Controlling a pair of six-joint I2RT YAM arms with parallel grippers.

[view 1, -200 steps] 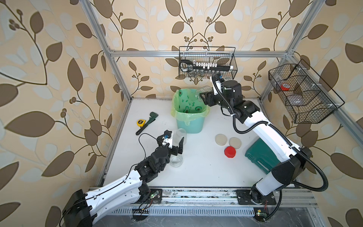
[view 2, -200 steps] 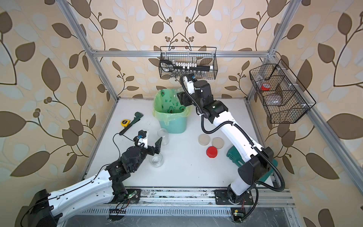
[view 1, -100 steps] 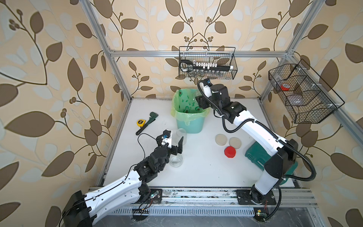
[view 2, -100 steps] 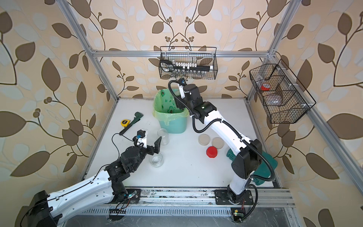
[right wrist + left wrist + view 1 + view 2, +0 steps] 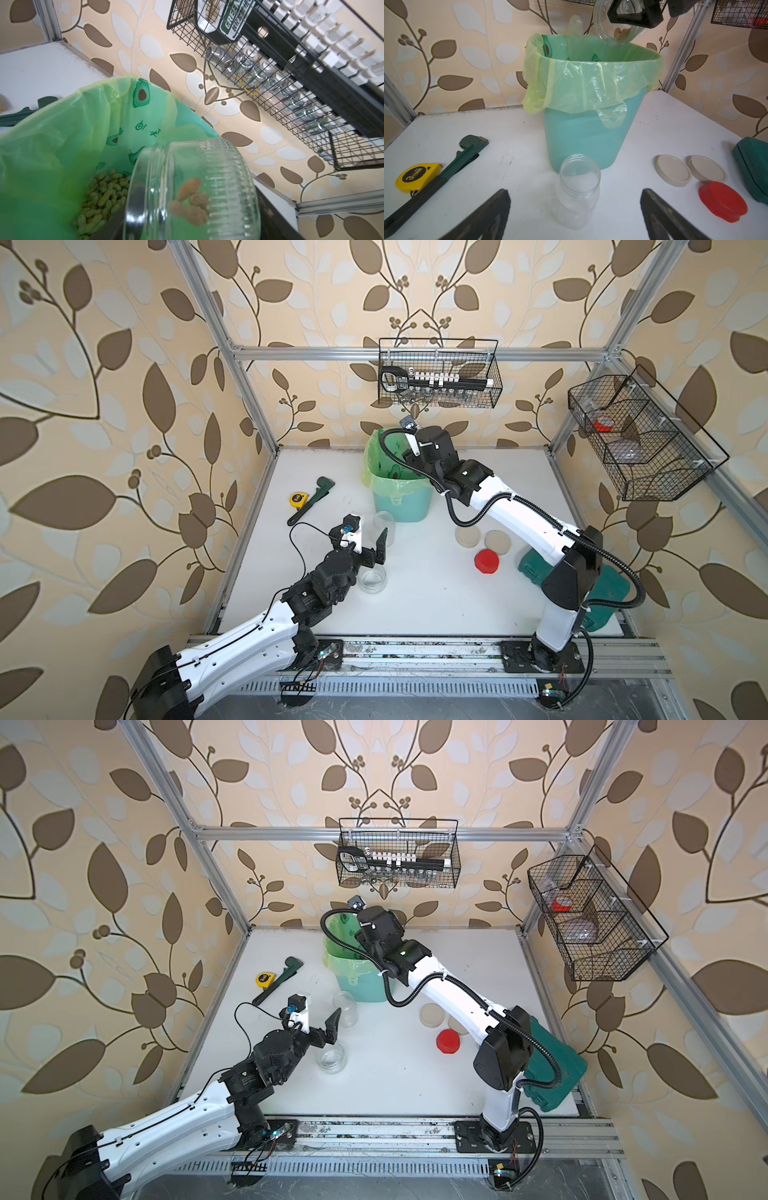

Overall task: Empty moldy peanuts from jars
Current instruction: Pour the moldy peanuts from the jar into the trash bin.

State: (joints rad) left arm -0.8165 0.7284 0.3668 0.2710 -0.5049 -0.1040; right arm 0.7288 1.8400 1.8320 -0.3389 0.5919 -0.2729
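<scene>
1. change: since one second ago the right arm has swung from beside the bin (image 5: 401,502) to above it. the right pincer (image 5: 633,16) now has the held jar (image 5: 207,187) over the bin's open mouth. the left arm has not moved.
2. meaning: i judge that the pouring of this jar is in progress and not finished. a few peanuts (image 5: 192,202) are inside the glass, on its lower wall near the neck. many more lie on the bottom of the bin.
3. direction: the held jar is tipped onto its side. its axis, from base to mouth, runs near to level with a small slant, and the mouth is the lower end, pointing into the bin. a steeper tilt is probably needed for the last nuts.
4. pincers: the right pincer is clamped on the body of the held jar. the left pincer (image 5: 368,547) is spread wide and holds nothing. it is well above the worktop (image 5: 436,605), and the tall jar (image 5: 579,193) stands just ahead of it, upright, without lid, and it looks empty.
5. rest: the short jar (image 5: 372,578) stands upright beside the left pincer and also looks empty. two beige lids (image 5: 468,536) and the red lid (image 5: 486,561) lie on the worktop, so this seems to be the last jar.
</scene>
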